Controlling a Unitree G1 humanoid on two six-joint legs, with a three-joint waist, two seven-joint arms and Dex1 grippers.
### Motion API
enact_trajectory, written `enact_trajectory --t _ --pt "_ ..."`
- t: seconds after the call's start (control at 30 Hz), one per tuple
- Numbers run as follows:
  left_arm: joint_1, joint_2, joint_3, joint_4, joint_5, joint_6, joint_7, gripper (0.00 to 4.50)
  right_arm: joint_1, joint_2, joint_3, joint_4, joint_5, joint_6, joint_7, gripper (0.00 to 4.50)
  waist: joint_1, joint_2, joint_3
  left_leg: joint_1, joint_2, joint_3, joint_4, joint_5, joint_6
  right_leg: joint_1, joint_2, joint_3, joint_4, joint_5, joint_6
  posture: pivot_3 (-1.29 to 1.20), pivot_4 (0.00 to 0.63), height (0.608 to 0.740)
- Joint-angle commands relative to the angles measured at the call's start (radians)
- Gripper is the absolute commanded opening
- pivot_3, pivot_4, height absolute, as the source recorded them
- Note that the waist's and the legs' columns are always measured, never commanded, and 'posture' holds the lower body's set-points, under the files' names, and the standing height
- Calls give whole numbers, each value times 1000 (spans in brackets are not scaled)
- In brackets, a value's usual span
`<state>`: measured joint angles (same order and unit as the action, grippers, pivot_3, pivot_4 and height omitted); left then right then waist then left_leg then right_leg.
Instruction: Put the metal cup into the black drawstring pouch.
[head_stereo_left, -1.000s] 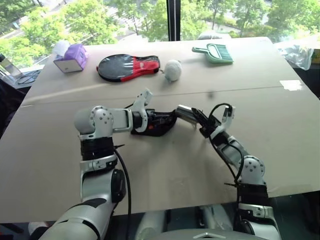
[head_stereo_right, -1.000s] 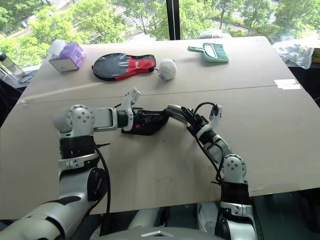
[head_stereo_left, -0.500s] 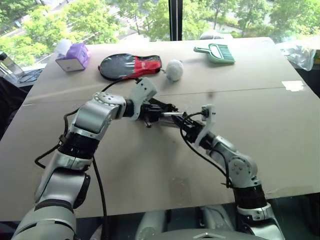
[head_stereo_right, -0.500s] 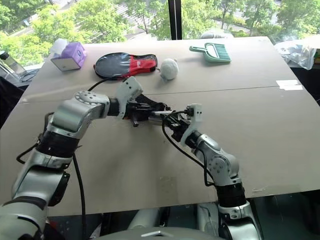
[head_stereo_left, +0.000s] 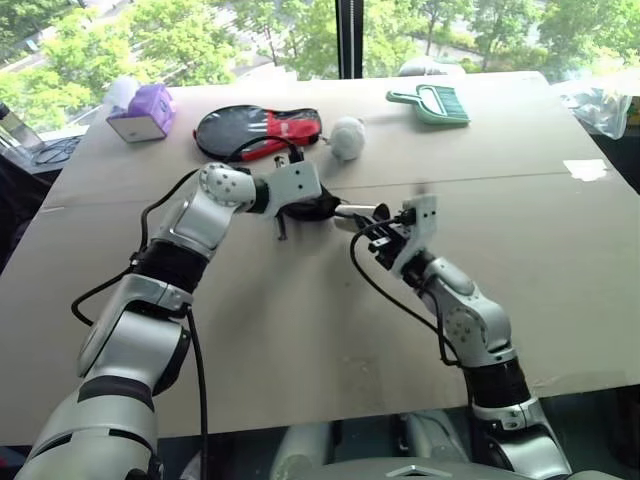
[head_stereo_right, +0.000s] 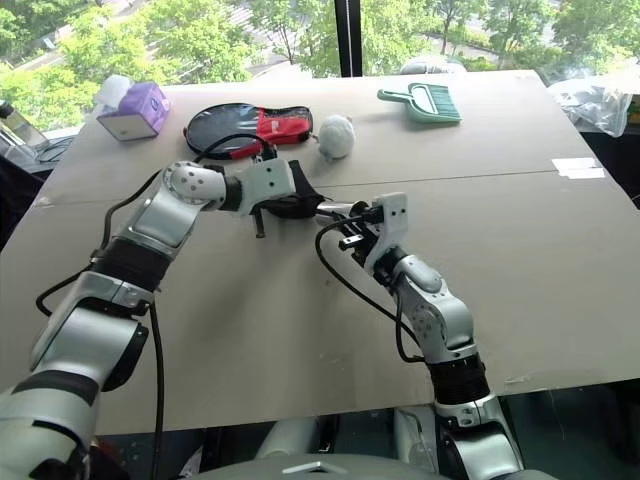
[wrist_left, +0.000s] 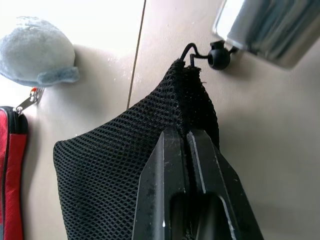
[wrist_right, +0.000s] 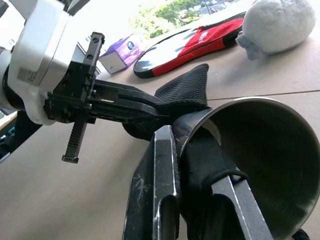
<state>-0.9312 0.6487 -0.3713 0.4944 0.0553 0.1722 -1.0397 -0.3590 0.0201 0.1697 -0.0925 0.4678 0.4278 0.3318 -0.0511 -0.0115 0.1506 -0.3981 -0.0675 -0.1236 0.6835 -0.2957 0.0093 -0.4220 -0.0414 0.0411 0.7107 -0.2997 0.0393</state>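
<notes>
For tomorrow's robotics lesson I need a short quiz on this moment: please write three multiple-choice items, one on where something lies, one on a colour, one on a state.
1. Where is the white ball?
A. Beside the black-and-red paddle case
B. Inside the green dustpan
C. On the purple tissue box

2. What colour is the drawstring pouch?
A. Red
B. Black
C. Green

3. What is the right gripper doing?
A. Standing open above the table
B. Shut on the pouch's cord
C. Shut on the metal cup

Answers: 1 A, the ball lies just off the case's narrow end. 2 B, the left wrist view shows black mesh pinched in the left gripper. 3 C, one finger is outside the cup's rim and one inside.
</notes>
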Motion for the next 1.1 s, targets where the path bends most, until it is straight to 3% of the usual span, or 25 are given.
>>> enact_trajectory --t 0.03,0.3,0.43,0.63,1.1 --pt "-38 -8 59 -45 -62 147 -82 0 -33 11 25 8 -45 -97 64 26 -11 0 0 0 0 0 0 0 0 0 0 0 0 0 0 0 150 740" --pt "-62 -27 86 -35 -75 238 -113 0 -56 -15 92 97 -181 -195 124 26 -24 0 0 0 0 0 0 0 0 0 1 0 1 0 0 0 150 740" --pt "-71 -46 117 -66 -122 398 -131 0 -43 9 76 129 -208 -248 105 26 -24 0 0 0 0 0 1 0 0 0 1 0 1 0 0 0 150 740" --pt "-63 -50 143 -150 -177 613 -134 0 -4 93 20 177 -174 -304 78 26 -23 0 0 0 0 -1 1 0 0 0 0 0 1 0 0 0 150 740" --pt "-39 -56 156 -226 -232 716 -82 0 -60 154 12 313 -133 -336 129 26 -30 0 0 1 0 0 1 0 0 0 0 0 2 0 0 0 150 740"
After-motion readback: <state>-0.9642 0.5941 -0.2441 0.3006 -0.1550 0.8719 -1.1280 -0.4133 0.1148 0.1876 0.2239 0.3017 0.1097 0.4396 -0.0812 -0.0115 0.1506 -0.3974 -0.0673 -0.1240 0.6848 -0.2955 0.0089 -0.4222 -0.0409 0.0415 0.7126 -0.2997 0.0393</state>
